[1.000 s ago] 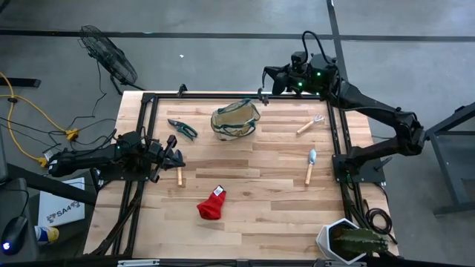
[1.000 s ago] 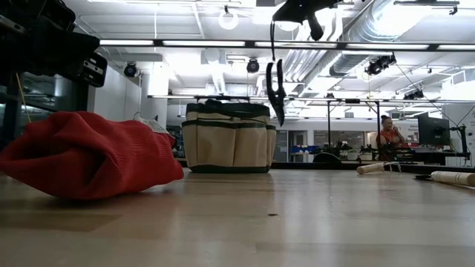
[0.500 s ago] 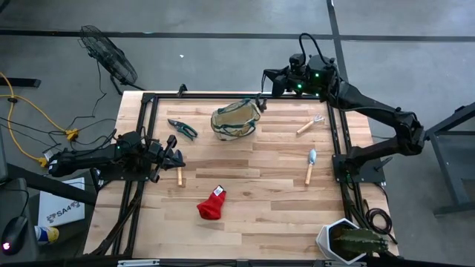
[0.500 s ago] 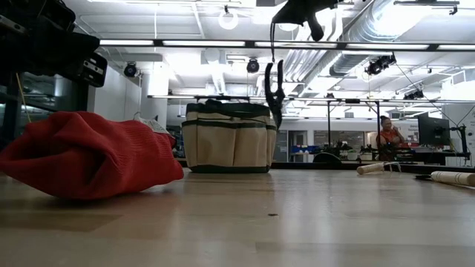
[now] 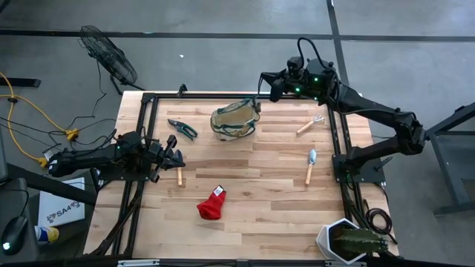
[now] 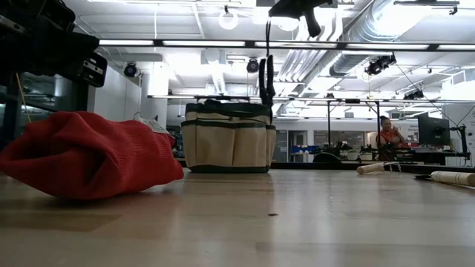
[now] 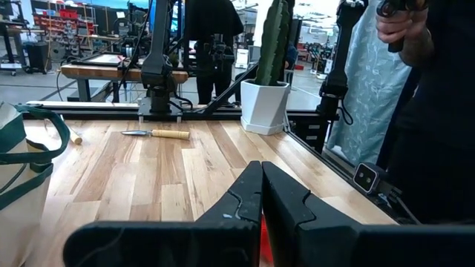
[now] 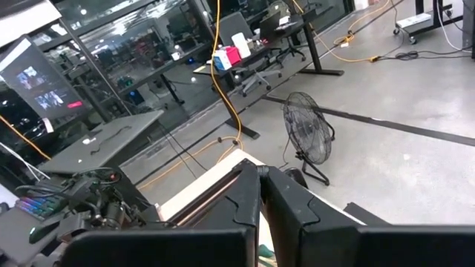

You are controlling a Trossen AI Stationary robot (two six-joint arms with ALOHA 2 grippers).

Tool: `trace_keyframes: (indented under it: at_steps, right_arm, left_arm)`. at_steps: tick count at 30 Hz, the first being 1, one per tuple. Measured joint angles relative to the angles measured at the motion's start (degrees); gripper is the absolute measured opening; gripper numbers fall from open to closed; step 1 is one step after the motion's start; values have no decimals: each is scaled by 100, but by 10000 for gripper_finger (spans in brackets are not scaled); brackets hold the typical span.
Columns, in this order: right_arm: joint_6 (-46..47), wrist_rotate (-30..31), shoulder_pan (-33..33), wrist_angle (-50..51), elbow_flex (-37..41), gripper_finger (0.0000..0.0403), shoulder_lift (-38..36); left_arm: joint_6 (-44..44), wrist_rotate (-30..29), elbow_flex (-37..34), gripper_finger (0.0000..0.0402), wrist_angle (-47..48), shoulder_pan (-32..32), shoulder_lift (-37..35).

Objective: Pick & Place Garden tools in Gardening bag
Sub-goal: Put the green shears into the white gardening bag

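Observation:
The tan canvas bag (image 5: 235,119) with green trim stands at the table's far middle; it also shows in the low view (image 6: 226,141). My right gripper (image 5: 266,80) is above the bag's right rim, shut on dark pruning shears (image 6: 264,78) that hang below it. My left gripper (image 5: 178,159) is shut and empty at the table's left. A wooden-handled trowel (image 5: 179,176) lies beside it. A second pair of shears (image 5: 182,128), a red cloth (image 5: 211,204), a fork (image 5: 310,124) and a trowel (image 5: 310,165) lie flat on the table. My right gripper holds the shears from above. A thin dark strand (image 6: 271,41) runs from the shears' upper end up to the gripper, and the exact place of contact is hidden by the gripper itself. The shears hang upright, their lower end (image 6: 263,100) at the bag's rim.
A spiky green plant in a white pot (image 5: 349,241) stands at the near right corner. A person (image 7: 430,111) stands beyond the table's edge in the left wrist view. Black frame rails run along the table's left and right edges. Bare wood lies in the middle.
My right gripper has moved only a little with the shears, which still hang upright. The shears have passed from beside the bag's right side to over its right rim, and their lower end now meets the rim in the low view.

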State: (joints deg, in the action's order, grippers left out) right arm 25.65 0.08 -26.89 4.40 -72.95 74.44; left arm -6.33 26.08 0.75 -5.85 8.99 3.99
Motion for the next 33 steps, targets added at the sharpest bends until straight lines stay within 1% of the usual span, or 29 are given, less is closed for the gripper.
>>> trace_keyframes:
  at_steps: [13,17,22,26,33]
  right_arm:
    - [174,9,6,173,2,4,1]
    - [264,276,68,152,2,4,1]
    - [327,321,141,121,2,4,1]
    - [328,678,257,202,2,4,1]
    - [310,1021,278,332,4,4,1]
  left_arm:
    - [0,-6,0,0,2,-2,0]
    - [1,-6,0,0,0,-2,0]
    - [0,-8,0,0,0,-2,0]
    - [0,-11,0,0,2,0,0]
    - [2,-30,0,0,0,0,0]
